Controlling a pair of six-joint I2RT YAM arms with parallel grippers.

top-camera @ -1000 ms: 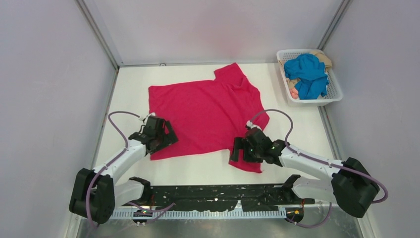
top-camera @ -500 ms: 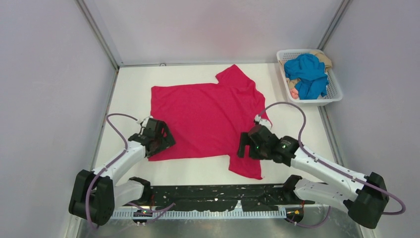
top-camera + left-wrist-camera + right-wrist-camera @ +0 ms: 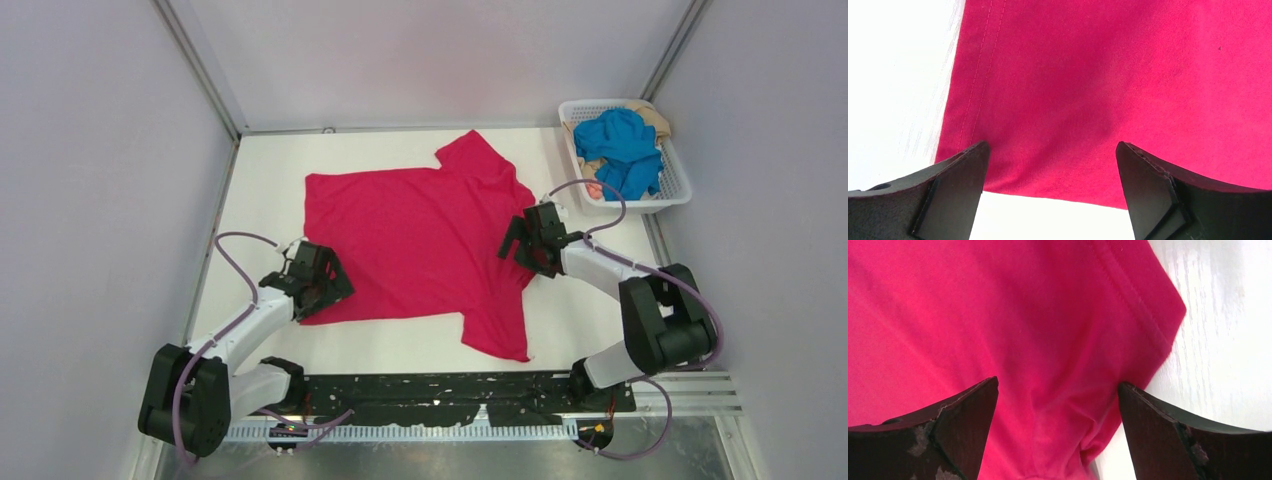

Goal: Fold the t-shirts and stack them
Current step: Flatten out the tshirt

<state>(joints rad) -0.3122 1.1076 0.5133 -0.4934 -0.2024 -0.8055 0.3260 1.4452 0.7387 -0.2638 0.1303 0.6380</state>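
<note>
The crimson-pink t-shirt lies spread flat on the white table, with one sleeve at the far right and one at the near right. My left gripper is open and empty over the shirt's near-left hem corner; the left wrist view shows the hem between my fingers. My right gripper is open and empty over the shirt's right edge; the right wrist view shows bunched pink fabric between my fingers. The blue t-shirt and the beige t-shirt sit crumpled in the basket.
A white lattice basket stands at the far right of the table. Grey enclosure walls close in the left, back and right sides. The black arm-mount rail runs along the near edge.
My right arm has swung from the near sleeve up to the shirt's right edge, nearer the basket. The near sleeve now lies flat. My left gripper has barely moved.
</note>
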